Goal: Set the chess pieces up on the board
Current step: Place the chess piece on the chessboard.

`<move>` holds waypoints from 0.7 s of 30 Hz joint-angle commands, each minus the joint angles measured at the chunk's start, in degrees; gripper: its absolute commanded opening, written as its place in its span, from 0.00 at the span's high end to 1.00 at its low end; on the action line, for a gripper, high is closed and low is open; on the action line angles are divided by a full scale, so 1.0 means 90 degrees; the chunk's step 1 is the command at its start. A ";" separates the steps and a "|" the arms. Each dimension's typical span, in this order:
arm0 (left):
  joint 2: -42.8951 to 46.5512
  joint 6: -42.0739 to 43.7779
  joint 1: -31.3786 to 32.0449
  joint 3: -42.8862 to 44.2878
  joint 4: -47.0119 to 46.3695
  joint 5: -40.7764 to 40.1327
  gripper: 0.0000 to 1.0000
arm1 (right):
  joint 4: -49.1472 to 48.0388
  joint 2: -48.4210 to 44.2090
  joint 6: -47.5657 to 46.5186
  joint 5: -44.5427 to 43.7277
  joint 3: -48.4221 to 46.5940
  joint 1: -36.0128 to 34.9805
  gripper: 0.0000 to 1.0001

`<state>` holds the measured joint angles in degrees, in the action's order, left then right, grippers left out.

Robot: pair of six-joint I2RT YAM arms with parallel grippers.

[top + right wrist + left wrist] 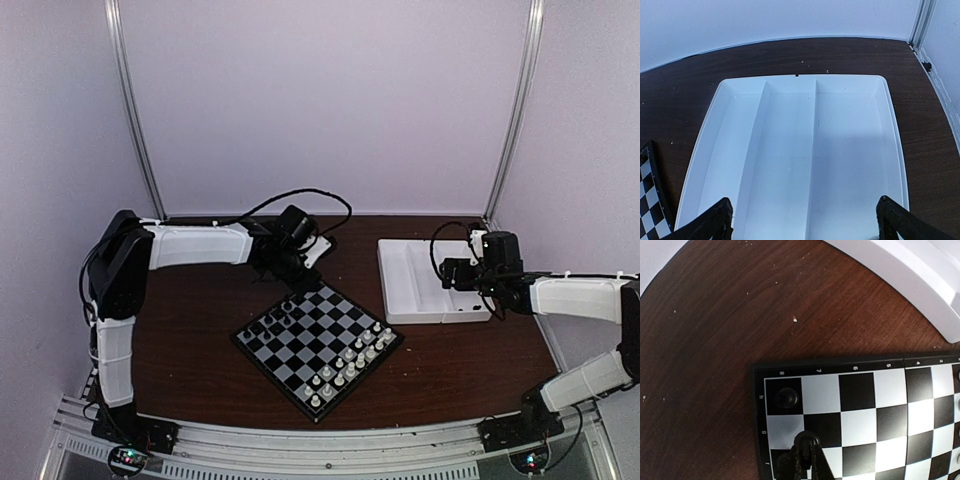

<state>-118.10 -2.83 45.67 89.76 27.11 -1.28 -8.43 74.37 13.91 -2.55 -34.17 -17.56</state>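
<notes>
Chess pieces (pixel 268 325), the black ones, stand grouped along the left-hand edge of the board (pixel 312 338), which lies turned corner-on to the arms on the dark table (pixel 190 340). Left gripper (pixel 806 452) hangs over that edge near the board's far corner, jaws closed to a narrow point. Whether a chessman is pinched between them cannot be told from the wrist view. In that view a corner chessman (pixel 787 397) occupies the corner square. The fingertips sit just beside it, one square diagonally inward, next to a bare light square on the edge file. Judgement: any placement on this side falls to the left arm, by far the nearer. White chessmen (pixel 352 362) line the opposite edge. Further right lies the white tray (pixel 805 80), with a dark piece visible near the front of its right compartment. The right gripper (pixel 804 227) hovers above it, jaws spread wide, holding nothing, well apart from the board.
</notes>
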 commanded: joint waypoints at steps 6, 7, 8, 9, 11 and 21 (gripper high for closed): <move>-0.0202 0.0139 -0.0106 0.0210 -0.0024 0.0041 1.00 | -0.0060 0.0029 0.0084 0.0025 -0.0038 0.0066 0.01; -0.0207 0.0147 -0.0113 0.0212 -0.0019 0.0042 1.00 | -0.0060 0.0037 0.0085 0.0037 -0.0032 0.0067 0.01; -0.0216 0.0154 -0.0113 0.0213 -0.0021 0.0036 1.00 | -0.0060 0.0038 0.0084 0.0039 -0.0031 0.0067 0.01; -0.0226 0.0153 -0.0114 0.0218 -0.0015 0.0040 1.00 | -0.0060 0.0038 0.0085 0.0041 -0.0035 0.0067 0.01; -0.0250 0.0158 -0.0131 0.0227 -0.0014 0.0028 1.00 | -0.0060 0.0038 0.0091 0.0047 -0.0040 0.0067 0.01; -0.0362 0.0185 -0.0182 0.0271 -0.0002 -0.0011 1.00 | -0.0060 0.0047 0.0095 0.0068 -0.0041 0.0075 0.01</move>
<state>-120.11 -1.96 44.69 90.56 27.57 -1.28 -8.43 74.39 13.93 -2.37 -34.17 -17.26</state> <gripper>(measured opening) 0.058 0.988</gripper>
